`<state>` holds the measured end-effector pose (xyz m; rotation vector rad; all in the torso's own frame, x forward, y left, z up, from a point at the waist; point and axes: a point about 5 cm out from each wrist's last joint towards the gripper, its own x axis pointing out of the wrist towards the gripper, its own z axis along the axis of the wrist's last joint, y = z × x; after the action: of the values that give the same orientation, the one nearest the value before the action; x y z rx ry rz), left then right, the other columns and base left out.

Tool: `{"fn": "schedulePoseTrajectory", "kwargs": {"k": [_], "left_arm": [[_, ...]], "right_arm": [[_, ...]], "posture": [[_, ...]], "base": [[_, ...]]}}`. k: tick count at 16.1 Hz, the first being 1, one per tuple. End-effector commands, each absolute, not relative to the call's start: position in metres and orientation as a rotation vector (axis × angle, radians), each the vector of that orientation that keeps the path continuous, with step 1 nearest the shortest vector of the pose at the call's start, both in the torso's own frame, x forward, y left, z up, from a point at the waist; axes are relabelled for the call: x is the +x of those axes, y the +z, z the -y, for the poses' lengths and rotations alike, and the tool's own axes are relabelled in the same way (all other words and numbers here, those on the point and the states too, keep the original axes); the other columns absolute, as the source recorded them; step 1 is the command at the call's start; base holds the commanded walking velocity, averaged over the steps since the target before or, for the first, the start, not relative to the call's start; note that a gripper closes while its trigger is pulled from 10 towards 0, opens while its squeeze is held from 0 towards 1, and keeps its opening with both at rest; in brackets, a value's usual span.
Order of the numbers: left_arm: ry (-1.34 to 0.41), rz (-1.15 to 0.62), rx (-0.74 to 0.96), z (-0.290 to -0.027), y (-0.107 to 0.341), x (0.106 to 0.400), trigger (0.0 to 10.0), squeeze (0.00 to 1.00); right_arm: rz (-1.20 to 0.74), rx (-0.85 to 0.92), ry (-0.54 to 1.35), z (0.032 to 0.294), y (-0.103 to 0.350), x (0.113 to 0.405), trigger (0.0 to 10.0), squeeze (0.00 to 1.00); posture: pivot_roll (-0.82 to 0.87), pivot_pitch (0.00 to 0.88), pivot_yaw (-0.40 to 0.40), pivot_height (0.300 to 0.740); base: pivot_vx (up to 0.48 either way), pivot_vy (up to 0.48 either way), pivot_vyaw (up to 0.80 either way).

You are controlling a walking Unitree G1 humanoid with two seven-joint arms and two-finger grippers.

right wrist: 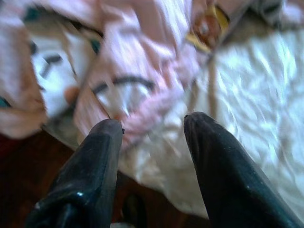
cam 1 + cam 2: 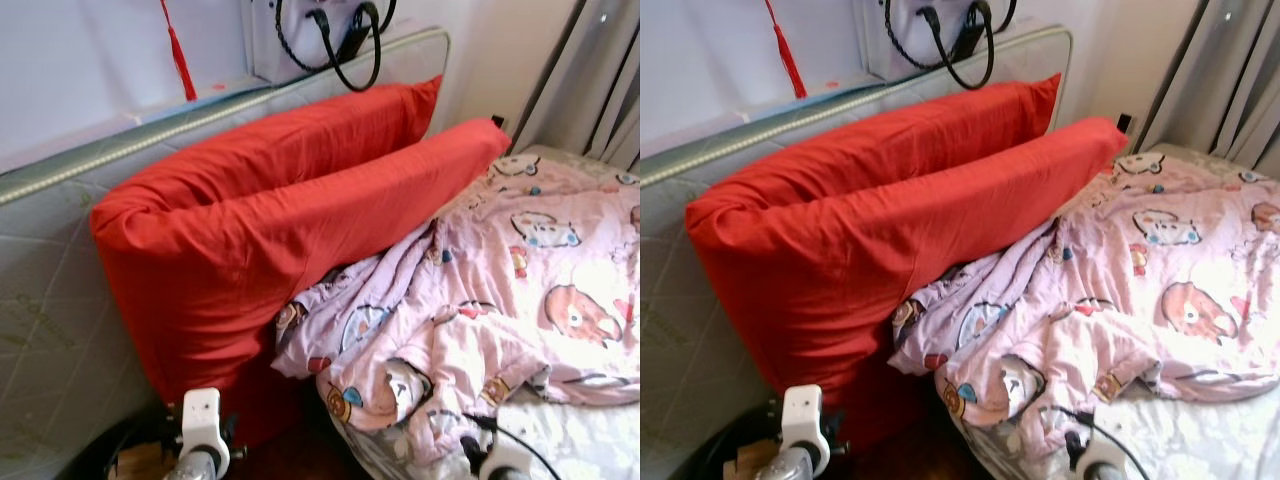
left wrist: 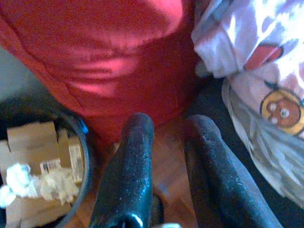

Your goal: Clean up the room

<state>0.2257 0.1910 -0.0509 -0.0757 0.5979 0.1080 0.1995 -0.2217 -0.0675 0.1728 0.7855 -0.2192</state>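
Both grippers are seen low at the near edge of the bed. In the right wrist view the right gripper [image 1: 154, 123] is held with its two black fingers parted and nothing between them, just above the crumpled edge of the pink cartoon-print blanket [image 2: 520, 290] where it meets the white sheet [image 1: 256, 85]. In the left wrist view the left gripper [image 3: 168, 128] is held with a narrower gap between its fingers, also with nothing gripped, over a strip of wooden floor [image 3: 166, 166] beside the bed.

The blanket is spread in rumpled folds over the bed, its near corner hanging past the mattress edge. One long red cushion [image 2: 270, 200], folded double, is leaned against a grey quilted mattress [image 2: 50, 330] that is stood upright along the wall; the blanket's upper edge is tucked against the cushion.

A dark round bin [image 3: 80, 142] holding cardboard pieces and crumpled paper is seen near the left gripper, just beside the foot of the red cushion. A white box with black cables [image 2: 340, 40] and a red tassel [image 2: 180, 50] are seen above the upright mattress. Grey curtains [image 2: 600, 80] are hung at the far right.
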Motion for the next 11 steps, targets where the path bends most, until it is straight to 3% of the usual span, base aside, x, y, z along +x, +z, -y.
{"fn": "schedulePoseTrajectory", "kwargs": {"k": [1, 6, 11], "left_arm": [[0.139, -0.557, -0.084, -0.198, -0.047, 0.227, 10.0, 0.0], [0.169, -0.27, -0.081, -0.203, -0.017, 0.239, 10.0, 0.0], [0.135, -0.116, -0.053, -0.198, 0.007, 0.244, 10.0, 0.0]], "right_arm": [[-0.732, 0.187, -0.207, 0.221, -0.062, 0.208, 10.0, 0.0], [-0.431, 0.152, -0.093, 0.224, -0.019, 0.256, 10.0, 0.0], [-0.239, 0.122, -0.044, 0.215, 0.0, 0.265, 10.0, 0.0]], "posture": [[0.02, 0.0, -0.009, 0.74], [0.02, 0.0, -0.01, 0.74], [0.02, 0.0, 0.001, 0.74]], "base": [[0.0, 0.0, 0.0], [0.0, 0.0, 0.0], [0.0, 0.0, 0.0]]}}
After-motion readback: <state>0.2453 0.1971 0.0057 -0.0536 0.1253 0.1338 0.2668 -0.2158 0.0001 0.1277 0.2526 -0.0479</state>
